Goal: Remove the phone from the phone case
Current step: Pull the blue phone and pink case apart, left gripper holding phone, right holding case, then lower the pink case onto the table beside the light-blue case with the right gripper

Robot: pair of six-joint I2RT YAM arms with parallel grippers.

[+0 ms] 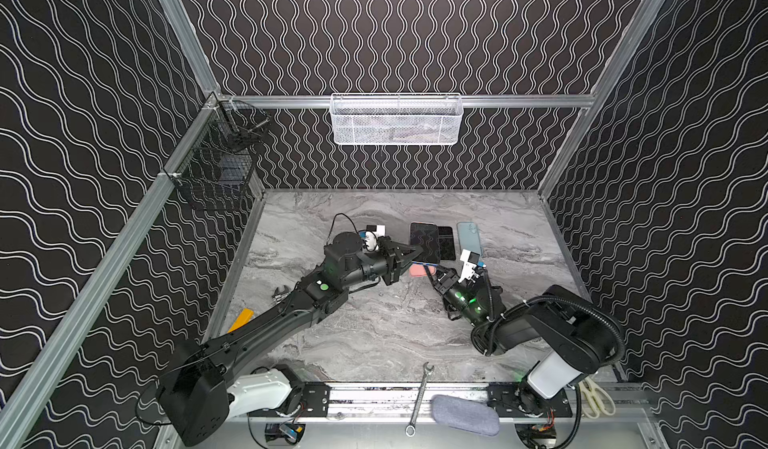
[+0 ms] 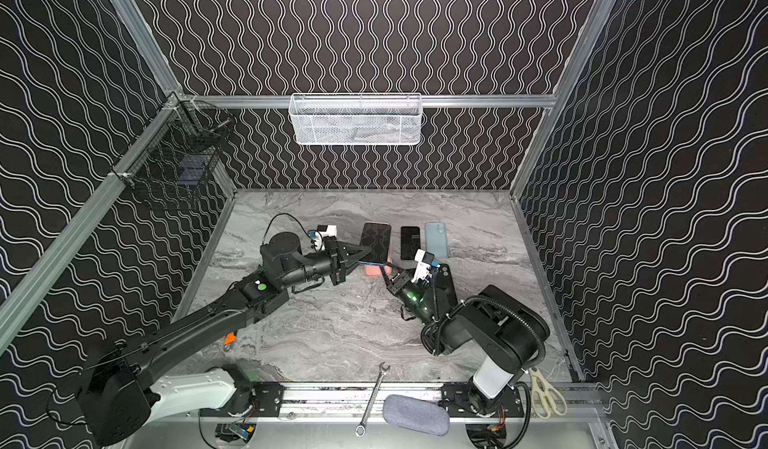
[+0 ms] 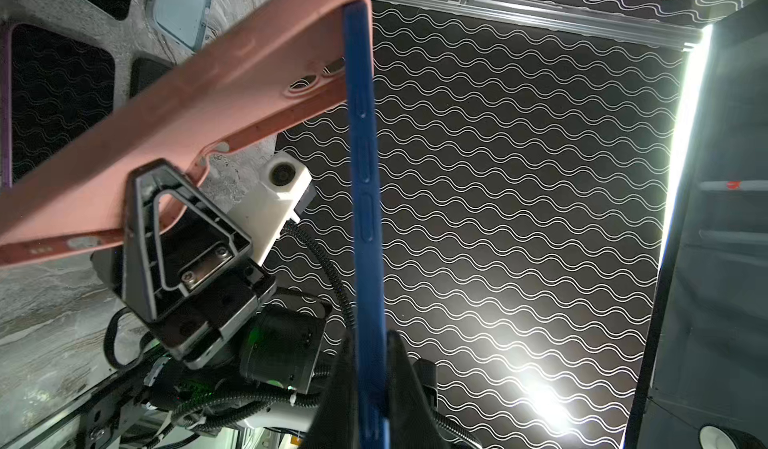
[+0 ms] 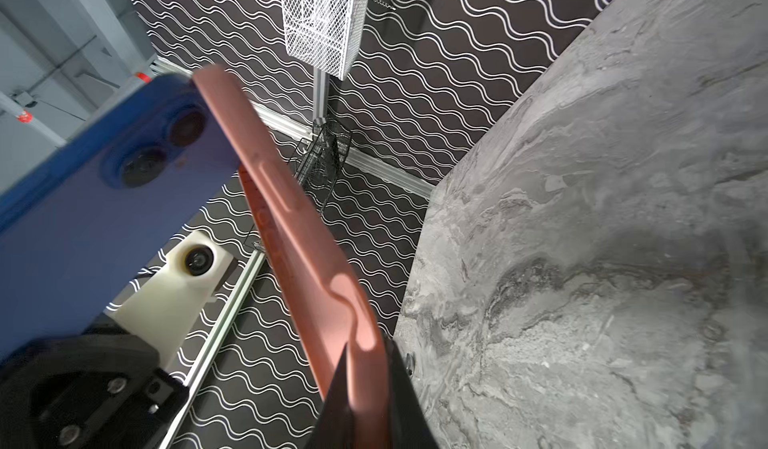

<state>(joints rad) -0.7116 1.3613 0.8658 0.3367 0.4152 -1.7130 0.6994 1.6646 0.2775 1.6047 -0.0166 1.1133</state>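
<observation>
Gaping case point(image 3: 208, 106), phone point(image 3: 363, 176) mostly out

The pink rubbery phone case point(image 3: 199, 106) is looking matt and smooth; the flat blue phone point(image 4: 83, 226) is showing a satin back; the grey marbled tabletop point(image 4: 582, 260) is gleaming faintly.

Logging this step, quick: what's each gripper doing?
Left gripper: shut on the blue phone.
Right gripper: shut on the pink case.
</observation>
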